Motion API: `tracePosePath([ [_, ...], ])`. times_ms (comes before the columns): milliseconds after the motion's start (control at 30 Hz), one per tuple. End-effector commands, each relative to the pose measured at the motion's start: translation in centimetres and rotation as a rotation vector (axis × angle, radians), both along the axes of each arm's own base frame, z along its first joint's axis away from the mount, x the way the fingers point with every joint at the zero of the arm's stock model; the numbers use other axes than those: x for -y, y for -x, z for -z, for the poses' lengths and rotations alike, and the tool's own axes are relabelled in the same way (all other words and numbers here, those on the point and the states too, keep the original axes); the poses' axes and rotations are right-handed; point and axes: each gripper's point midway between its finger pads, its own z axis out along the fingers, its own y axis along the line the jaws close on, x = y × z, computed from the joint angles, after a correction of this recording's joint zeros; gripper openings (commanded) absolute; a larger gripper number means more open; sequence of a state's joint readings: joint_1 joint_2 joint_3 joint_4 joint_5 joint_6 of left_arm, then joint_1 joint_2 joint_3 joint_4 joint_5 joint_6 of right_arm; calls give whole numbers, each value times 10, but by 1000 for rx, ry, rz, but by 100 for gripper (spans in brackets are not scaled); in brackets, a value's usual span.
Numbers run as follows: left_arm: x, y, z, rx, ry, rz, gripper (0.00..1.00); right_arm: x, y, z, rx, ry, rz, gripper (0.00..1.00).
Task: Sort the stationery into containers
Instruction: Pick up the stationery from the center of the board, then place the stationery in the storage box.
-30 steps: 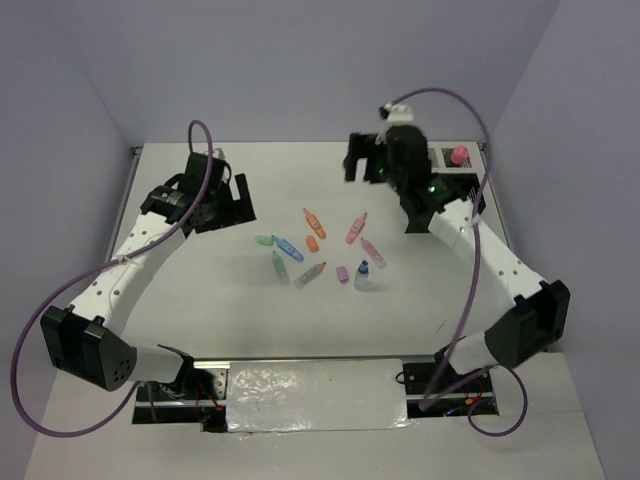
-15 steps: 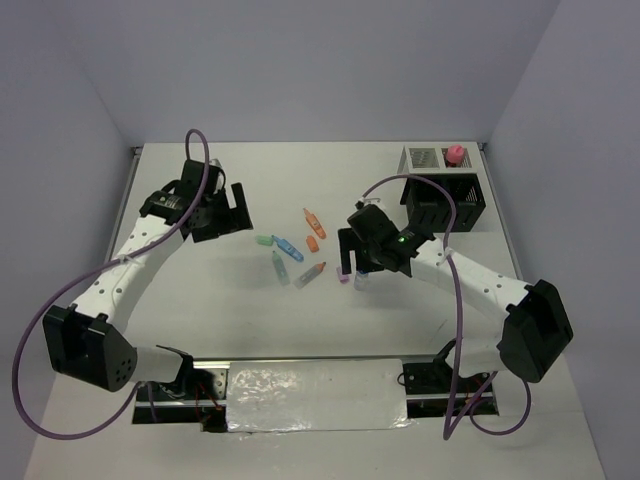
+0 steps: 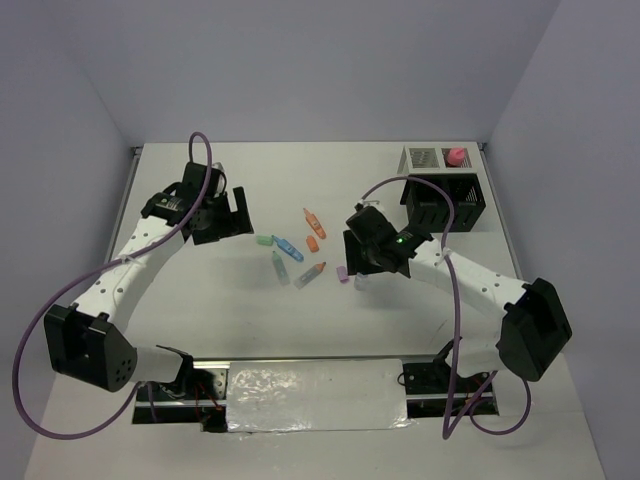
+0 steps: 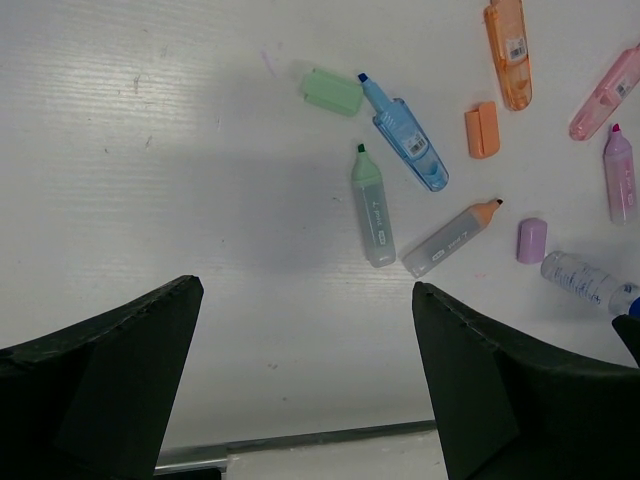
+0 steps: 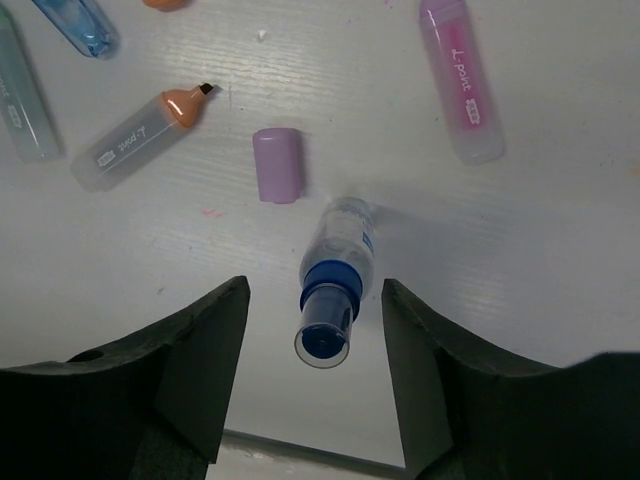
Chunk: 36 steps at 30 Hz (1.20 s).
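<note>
Loose scatter of stubby markers mid white worktop point(image 3: 230, 320). Orange marker point(image 3: 314, 217) at twelve o'clock of the group, small orange cap point(image 3: 312, 243) just below. Pale green cap point(image 3: 264, 240) at nine o'clock, blue marker point(image 3: 288, 248) beside it. Green-tipped marker point(image 3: 280, 267) and grey orange-tipped marker point(image 3: 310, 274) at six o'clock. Tiny purple block point(image 3: 342, 273) at four o'clock, just beside black right end effector point(image 3: 357, 265). Black left end effector point(image 3: 228, 210) off at ten o'clock. Black slatted organiser point(image 3: 465, 200) far at two o'clock, white mesh tray point(image 3: 420, 158) behind it.

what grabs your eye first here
A scatter of pastel markers lies mid-table. The right gripper hangs open right above a blue-capped bottle, a finger on each side. Far right, a black organiser stands with a white tray behind it.
</note>
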<state>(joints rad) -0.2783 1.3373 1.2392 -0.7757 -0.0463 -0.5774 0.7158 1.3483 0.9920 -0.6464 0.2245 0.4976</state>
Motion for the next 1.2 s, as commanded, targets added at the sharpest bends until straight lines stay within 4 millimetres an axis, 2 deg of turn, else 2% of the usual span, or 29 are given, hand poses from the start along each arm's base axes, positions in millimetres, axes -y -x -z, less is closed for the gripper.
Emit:
tracePosePath([
  [0, 2, -2, -14, 56, 9, 23, 99, 3, 2, 8, -9, 32, -3, 62],
  [100, 1, -2, -13, 53, 5, 27, 99, 2, 1, 9, -8, 34, -10, 54],
  [200, 2, -3, -12, 50, 7, 31, 99, 3, 2, 14, -22, 54, -15, 55],
  [267, 3, -4, -12, 49, 9, 31, 99, 2, 2, 15, -23, 51, -19, 50],
  [367, 2, -4, -11, 48, 3, 32, 99, 4, 2, 14, -25, 59, -25, 37],
  [400, 2, -5, -12, 48, 3, 32, 99, 3, 2, 11, -23, 63, -38, 28],
  [433, 3, -6, -11, 48, 2, 34, 99, 2, 1, 6, -18, 58, -40, 25],
  [467, 2, -6, -12, 48, 0, 34, 99, 0, 0, 2, -13, 52, -46, 17],
  [500, 2, -6, -11, 47, 0, 34, 99, -3, -3, -12, 11, 35, -51, 0],
  [533, 2, -7, -12, 49, -2, 34, 99, -5, -5, -21, 27, 20, -57, 0],
  [567, 2, -7, -13, 51, -2, 32, 99, -9, -12, -40, 60, -4, -63, 0],
  [633, 2, -8, -14, 53, -1, 33, 99, -14, -18, -67, 92, -43, -76, 0],
  [667, 3, -9, -16, 59, 2, 33, 99, -11, -26, -80, 107, -58, -66, 0],
  [700, 3, -9, -16, 59, 2, 31, 99, -12, -37, -110, 156, -82, -71, 0],
  [733, 3, -10, -18, 63, 3, 34, 99, -3, -50, -127, 184, -92, -44, 0],
  [767, 3, -11, -19, 65, 3, 35, 99, 3, -65, -154, 234, -95, -34, 0],
  [800, 4, -11, -20, 69, 5, 36, 99, 14, -78, -166, 264, -74, 3, 0],
  [833, 4, -12, -20, 70, 7, 35, 99, 36, -97, -177, 292, -52, 70, 0],
  [867, 4, -12, -21, 73, 8, 37, 99, 49, -114, -203, 356, -47, 115, 0],
  [900, 5, -12, -21, 74, 11, 39, 99, 58, -134, -193, 344, 14, 141, 0],
  [933, 6, -13, -22, 81, 14, 40, 99, 69, -149, -197, 362, 40, 179, 0],
  [967, 6, -14, -22, 85, 18, 42, 99, 87, -180, -201, 398, 69, 250, 0],
  [1033, 9, -15, -24, 95, 29, 49, 99, 102, -209, -202, 437, 91, 293, 0],
  [1067, 9, -15, -25, 99, 31, 55, 99, 116, -236, -203, 462, 85, 338, 0],
  [1100, 9, -16, -24, 104, 29, 60, 99, 123, -247, -204, 474, 87, 362, 0],
  [1133, 14, -19, -28, 130, 49, 80, 99, 131, -259, -217, 513, 77, 387, 0],
  [1167, 19, -17, -32, 150, 70, 114, 99, 143, -276, -204, 500, 91, 414, 0],
])
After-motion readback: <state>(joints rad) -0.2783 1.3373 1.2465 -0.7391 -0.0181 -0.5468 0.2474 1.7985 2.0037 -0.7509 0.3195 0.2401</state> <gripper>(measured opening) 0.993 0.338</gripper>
